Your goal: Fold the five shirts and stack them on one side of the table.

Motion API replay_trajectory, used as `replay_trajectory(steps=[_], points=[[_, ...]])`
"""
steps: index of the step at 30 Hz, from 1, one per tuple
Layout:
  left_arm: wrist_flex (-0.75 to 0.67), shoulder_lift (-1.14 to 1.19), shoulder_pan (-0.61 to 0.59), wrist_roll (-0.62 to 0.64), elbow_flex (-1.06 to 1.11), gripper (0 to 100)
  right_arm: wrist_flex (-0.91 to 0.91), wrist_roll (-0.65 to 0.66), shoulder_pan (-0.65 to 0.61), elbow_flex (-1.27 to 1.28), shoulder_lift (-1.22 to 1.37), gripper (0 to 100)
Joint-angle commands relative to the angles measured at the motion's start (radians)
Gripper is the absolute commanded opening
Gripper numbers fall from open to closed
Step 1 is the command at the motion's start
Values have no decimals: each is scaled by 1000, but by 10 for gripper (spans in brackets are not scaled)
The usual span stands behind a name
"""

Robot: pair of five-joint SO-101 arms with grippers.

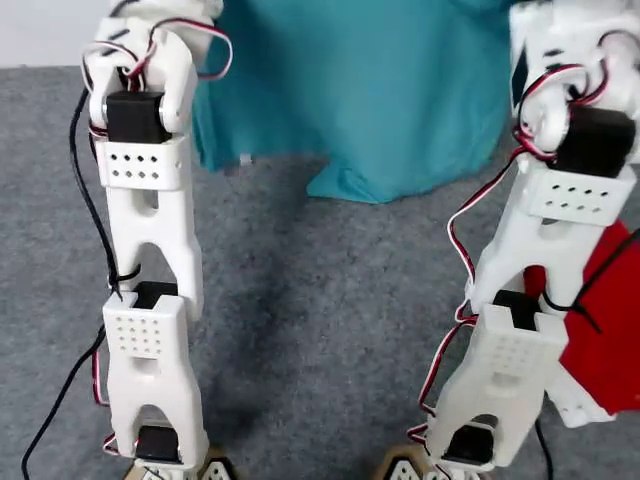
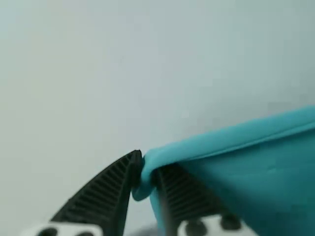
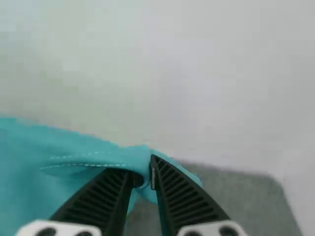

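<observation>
A teal shirt (image 1: 370,90) hangs between the two arms at the far side of the table, its lower edge drooping onto the grey surface. My left gripper (image 2: 142,172) is shut on a folded edge of the teal shirt (image 2: 246,162), lifted off the table. My right gripper (image 3: 142,178) is shut on another corner of the same teal shirt (image 3: 49,182), also held up. A red shirt (image 1: 605,320) lies at the right edge of the table beside the right arm (image 1: 540,300).
The grey table cloth (image 1: 320,330) lies bare between the two white arms. The left arm (image 1: 150,250) stands at the left with black cables trailing beside it. A pale wall fills the background behind both wrist views.
</observation>
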Motion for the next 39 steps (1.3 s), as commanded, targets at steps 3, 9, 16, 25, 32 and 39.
replay_trajectory(steps=[3, 9, 16, 25, 32, 39], points=[[434, -172, -8, -8, -38, 14, 305, 77, 5, -34, -59, 9], [623, -324, -8, 0, -10, 14, 312, 81, 62, 60, -185, 9], [624, -496, 87, 0, 150, 14, 312, 81, 87, 456, -578, 9], [624, -916, 120, -6, 638, 14, 308, 81, 87, 1128, -1213, 9], [621, -1301, 118, -89, 1061, 14, 311, 81, 91, 1246, -1435, 9], [621, -1527, 118, -163, 1299, 14, 311, 84, 85, 1481, -1455, 9]])
